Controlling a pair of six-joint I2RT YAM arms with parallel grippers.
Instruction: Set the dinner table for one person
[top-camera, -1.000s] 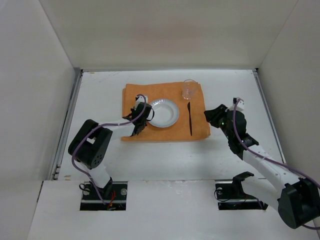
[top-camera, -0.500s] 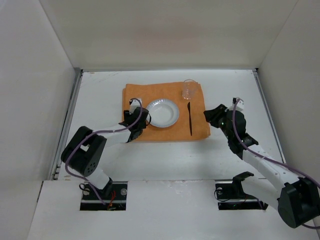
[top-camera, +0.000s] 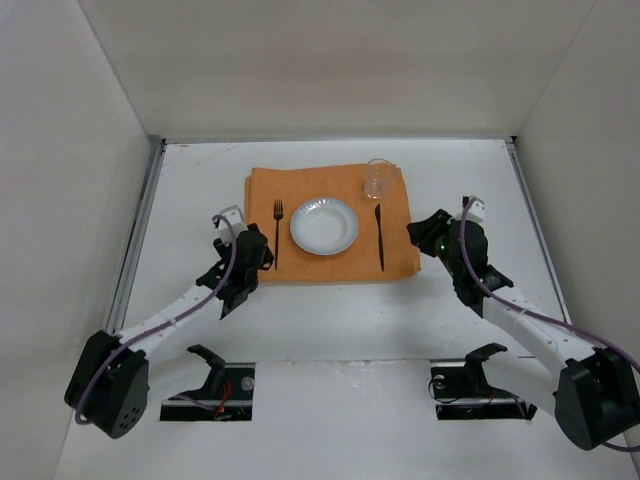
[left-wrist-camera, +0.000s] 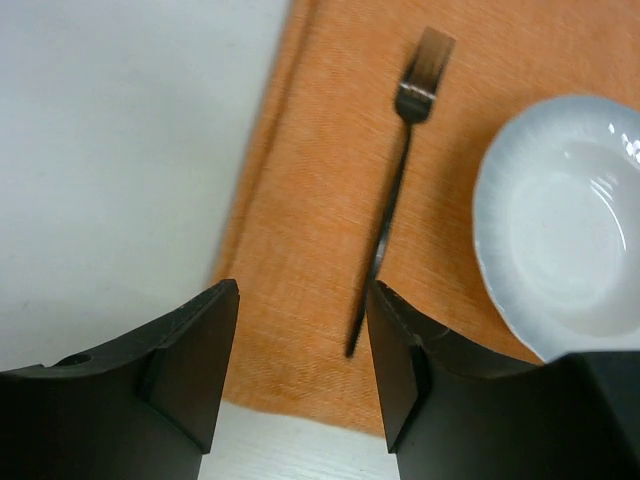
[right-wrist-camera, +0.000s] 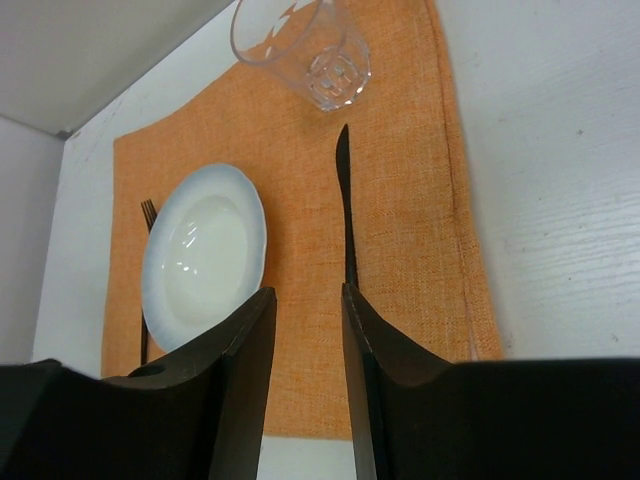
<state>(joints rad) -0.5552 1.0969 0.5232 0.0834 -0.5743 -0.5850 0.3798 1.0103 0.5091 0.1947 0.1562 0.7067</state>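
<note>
The white dinner table (top-camera: 330, 310) carries an orange placemat (top-camera: 400, 262). On the mat lie a white plate (top-camera: 324, 226), a dark fork (top-camera: 277, 230) to its left, a dark knife (top-camera: 380, 238) to its right and a clear glass (top-camera: 377, 178) at the far right corner. My left gripper (top-camera: 258, 258) is open and empty over the mat's near left edge. In the left wrist view (left-wrist-camera: 303, 300) the fork (left-wrist-camera: 395, 180) lies just ahead, near the right finger. My right gripper (top-camera: 425, 233) is open and empty, just right of the mat. Its wrist view (right-wrist-camera: 308, 295) shows the knife (right-wrist-camera: 345, 200), the glass (right-wrist-camera: 300, 45) and the plate (right-wrist-camera: 205, 250).
Metal rails run along the table's left (top-camera: 140, 230) and right (top-camera: 530, 220) sides, with white walls beyond them and behind. Bare tabletop shows left of the mat (left-wrist-camera: 120, 150) and right of it (right-wrist-camera: 560, 180).
My left gripper has pulled back from beside the plate toward the near left. The fork now lies uncovered on the mat. The right arm has barely moved.
</note>
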